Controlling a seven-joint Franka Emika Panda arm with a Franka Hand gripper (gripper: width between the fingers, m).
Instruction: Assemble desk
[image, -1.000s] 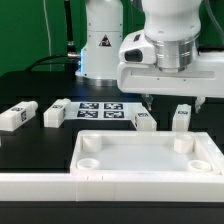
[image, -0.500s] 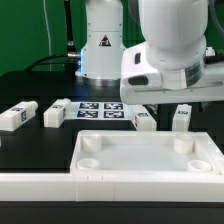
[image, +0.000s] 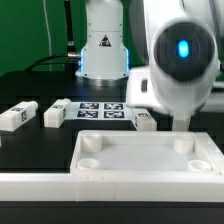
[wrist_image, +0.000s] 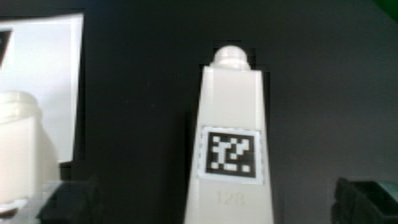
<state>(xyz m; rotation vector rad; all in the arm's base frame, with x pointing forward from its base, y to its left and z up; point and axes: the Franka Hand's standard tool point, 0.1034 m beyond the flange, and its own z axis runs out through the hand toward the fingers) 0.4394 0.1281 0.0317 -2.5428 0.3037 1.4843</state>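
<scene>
At the exterior view's right, the wrist housing (image: 183, 60) blocked the gripper, so I got no jaw state from there. Desk top (image: 150, 160) lay just behind the rail wall (image: 60, 186), visible sockets empty. A far leg (image: 15, 116) and a second leg (image: 55, 113) sat on the view's left. A third leg (image: 145, 120) sat beside the marker board (image: 100, 108). The target leg (image: 183, 122) was under the arm, mostly hidden.

Wrist view: gripper (wrist_image: 217, 203) was released, fingers (wrist_image: 365, 198) astride the target leg (wrist_image: 231, 120), gap each side, no contact. Risk, in my judgement: an off-centre close could skew or shove the leg, and the nearby white part (wrist_image: 18, 130) might catch a finger. Couldn't ID that part; fingertips cropped and dim.
</scene>
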